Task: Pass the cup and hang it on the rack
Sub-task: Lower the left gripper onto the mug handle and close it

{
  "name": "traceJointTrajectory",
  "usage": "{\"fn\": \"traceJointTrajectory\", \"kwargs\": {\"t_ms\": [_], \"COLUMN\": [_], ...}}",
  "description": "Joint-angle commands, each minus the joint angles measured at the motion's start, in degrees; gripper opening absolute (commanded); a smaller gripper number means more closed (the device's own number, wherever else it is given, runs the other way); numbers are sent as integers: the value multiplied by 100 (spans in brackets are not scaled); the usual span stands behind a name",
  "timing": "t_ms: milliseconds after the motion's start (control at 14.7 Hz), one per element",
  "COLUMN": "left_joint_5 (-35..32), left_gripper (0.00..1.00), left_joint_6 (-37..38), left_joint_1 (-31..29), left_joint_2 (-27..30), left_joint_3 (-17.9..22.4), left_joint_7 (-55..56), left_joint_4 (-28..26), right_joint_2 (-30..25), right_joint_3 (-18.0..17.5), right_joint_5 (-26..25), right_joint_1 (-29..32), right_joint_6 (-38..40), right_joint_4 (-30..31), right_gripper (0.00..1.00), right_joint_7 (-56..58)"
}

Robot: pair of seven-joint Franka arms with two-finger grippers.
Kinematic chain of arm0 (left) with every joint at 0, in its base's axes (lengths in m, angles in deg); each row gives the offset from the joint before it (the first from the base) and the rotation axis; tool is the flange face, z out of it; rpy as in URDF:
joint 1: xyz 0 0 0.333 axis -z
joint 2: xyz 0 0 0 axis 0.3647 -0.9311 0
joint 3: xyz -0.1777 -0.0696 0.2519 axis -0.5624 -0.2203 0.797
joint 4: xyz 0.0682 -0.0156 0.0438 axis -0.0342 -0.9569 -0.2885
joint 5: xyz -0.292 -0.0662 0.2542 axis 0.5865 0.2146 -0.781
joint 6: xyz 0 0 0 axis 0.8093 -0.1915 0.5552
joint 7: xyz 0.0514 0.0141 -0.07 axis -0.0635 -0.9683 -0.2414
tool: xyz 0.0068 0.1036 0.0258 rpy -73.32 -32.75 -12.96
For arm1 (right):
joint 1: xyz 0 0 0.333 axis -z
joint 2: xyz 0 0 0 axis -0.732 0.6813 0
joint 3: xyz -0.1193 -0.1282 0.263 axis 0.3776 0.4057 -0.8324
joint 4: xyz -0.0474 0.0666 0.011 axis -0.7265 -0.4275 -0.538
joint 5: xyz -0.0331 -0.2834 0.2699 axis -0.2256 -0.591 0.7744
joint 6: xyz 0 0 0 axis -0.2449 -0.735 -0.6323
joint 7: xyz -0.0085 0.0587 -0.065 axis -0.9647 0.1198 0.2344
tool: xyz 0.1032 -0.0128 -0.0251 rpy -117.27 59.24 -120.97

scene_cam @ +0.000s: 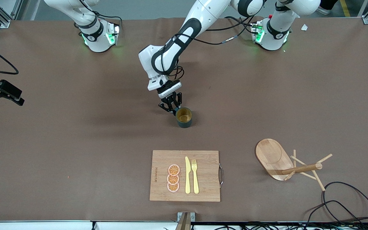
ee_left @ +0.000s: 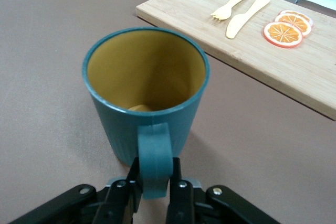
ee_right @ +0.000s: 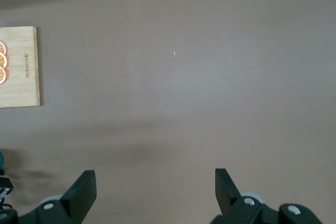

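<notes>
1. In the front view we see the cup (scene_cam: pixel 184 117) standing upright on the table (scene_cam: pixel 75 134), about the middle, farther from the camera than the board (scene_cam: pixel 185 175). The left tool (scene_cam: pixel 172 107) is low at the cup's side. The rack (scene_cam: pixel 286 163) stands upright on the table toward the left arm's end, its oval base flat and its post standing up. With the pegs pointing outward and up, a cup can hang there.

2. In the left wrist view the left tool (ee_left: pixel 155 188) is clamped on the handle (ee_left: pixel 154 156) of the cup (ee_left: pixel 144 95), one finger on each side. We judge this grip narrow. When the cup goes up, it may swing or turn around the handle, and it could slip out if the pads hold only the edge. Also, a handle covered by the fingers leaves little room for the other arm to take it, or for a peg to go through.

3. In the right wrist view the right tool (ee_right: pixel 155 192) hangs over bare table with its fingers wide apart and holds nothing; this arm waits. It is well apart from the cup, so the pass needs a long approach, and the two arms might meet badly.
</notes>
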Motion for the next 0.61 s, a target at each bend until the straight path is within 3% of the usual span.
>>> {"fn": "traceJointTrajectory", "kwargs": {"t_ms": [0,272,543], "left_joint_5": [-35,8,640], "left_gripper": [15,3,1], "left_joint_6": [97,97,220], "left_joint_1": [37,-7,-200], "left_joint_2": [16,270,770], "left_joint_3": [13,-4,22], "left_joint_7": [-70,-166,-964], "left_joint_4": [60,42,7], "right_joint_2": [-88,-88,-88], "right_joint_3": [1,1,1], "right_joint_5": [-101,-101,-101], "right_joint_1": [-33,-33,-34], "right_joint_6": [56,47,47], "right_joint_4": [36,36,36], "right_gripper": [100,100,100], "right_joint_7": [-87,-87,-87]}}
